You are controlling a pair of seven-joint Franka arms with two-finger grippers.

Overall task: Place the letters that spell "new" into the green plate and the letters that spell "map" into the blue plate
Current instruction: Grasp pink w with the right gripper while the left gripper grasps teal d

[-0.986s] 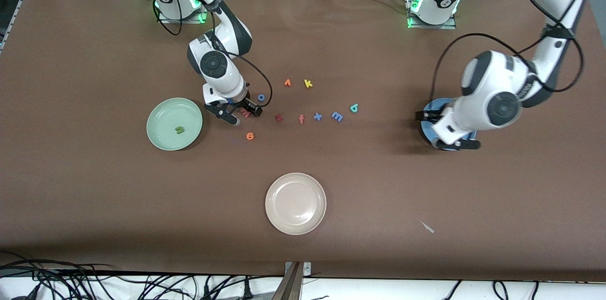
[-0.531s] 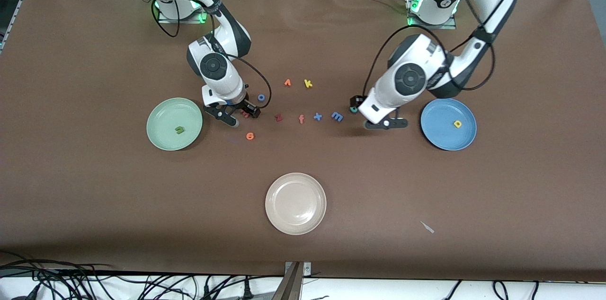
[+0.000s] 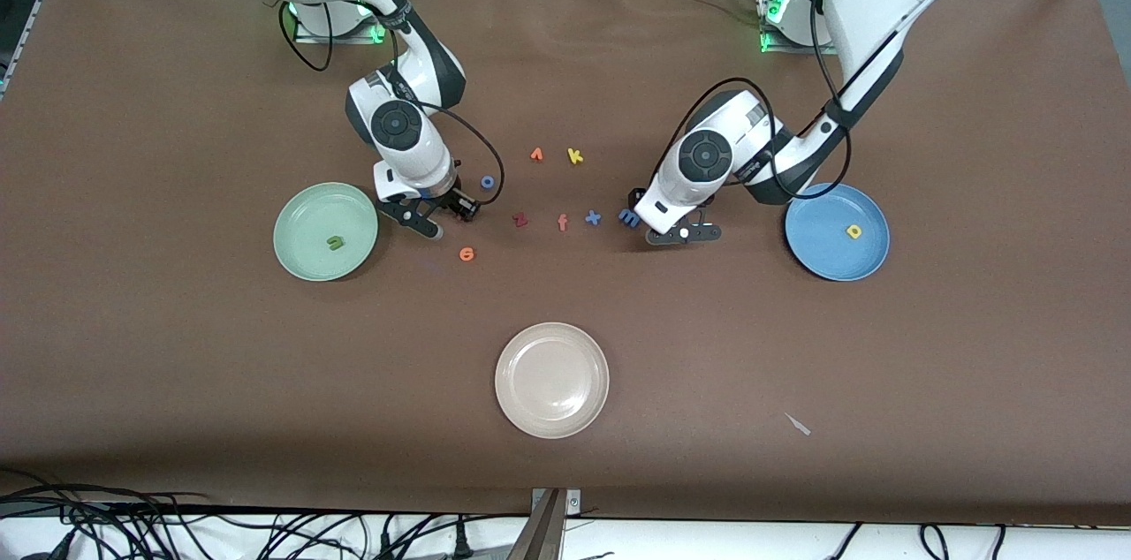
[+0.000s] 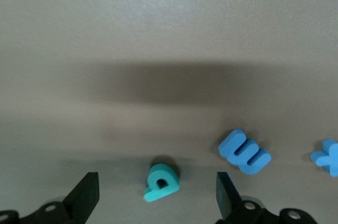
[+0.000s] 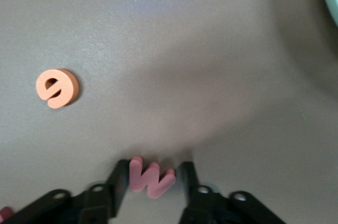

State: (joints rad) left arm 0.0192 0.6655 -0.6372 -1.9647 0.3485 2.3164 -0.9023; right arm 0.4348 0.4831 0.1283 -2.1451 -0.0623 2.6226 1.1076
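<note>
The right gripper [image 5: 153,189] clamps the pink w [image 5: 150,177] on the table, just beside the green plate [image 3: 305,255]; the left gripper [image 4: 157,200], fingers spread wide, brackets the teal a [image 4: 161,183], blue plate [image 3: 817,255] near.

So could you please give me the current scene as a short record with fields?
green plate: holds olive n
blue plate: holds yellow p
right gripper: low at the table, fingers on either side of pinkish-red w
left gripper: open, straddling teal a
blue m: on table beside left gripper
orange e: on table, nearer front camera than right gripper
cream plate: holds no letters
</note>
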